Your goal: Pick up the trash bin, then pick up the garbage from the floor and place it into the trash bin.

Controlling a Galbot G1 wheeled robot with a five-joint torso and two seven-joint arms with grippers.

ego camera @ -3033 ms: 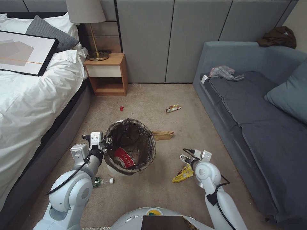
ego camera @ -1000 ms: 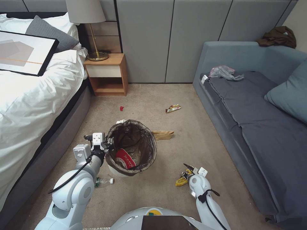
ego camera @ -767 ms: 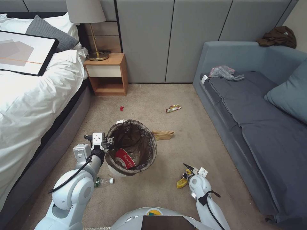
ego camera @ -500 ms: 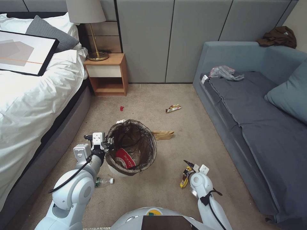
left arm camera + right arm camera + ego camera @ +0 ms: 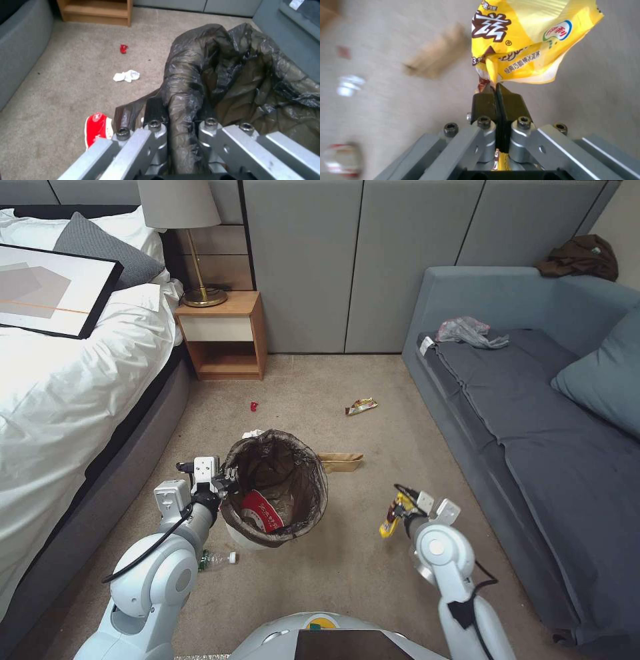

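Two arms work above the carpet: the left tool (image 5: 223,481) is clenched on the bagged rim of the trash bin (image 5: 275,488), while the right tool (image 5: 399,508) pinches a yellow wrapper (image 5: 389,517), held clear of the floor beside it.

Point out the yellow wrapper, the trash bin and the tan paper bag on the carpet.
yellow wrapper (image 5: 523,45): right wrist view, on its printed front face.
trash bin (image 5: 233,517): head view, on its liner-covered near rim.
tan paper bag (image 5: 340,461): head view, on its flat middle.

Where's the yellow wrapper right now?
The yellow wrapper hangs pinched in the right gripper, above the carpet between the trash bin and the sofa.
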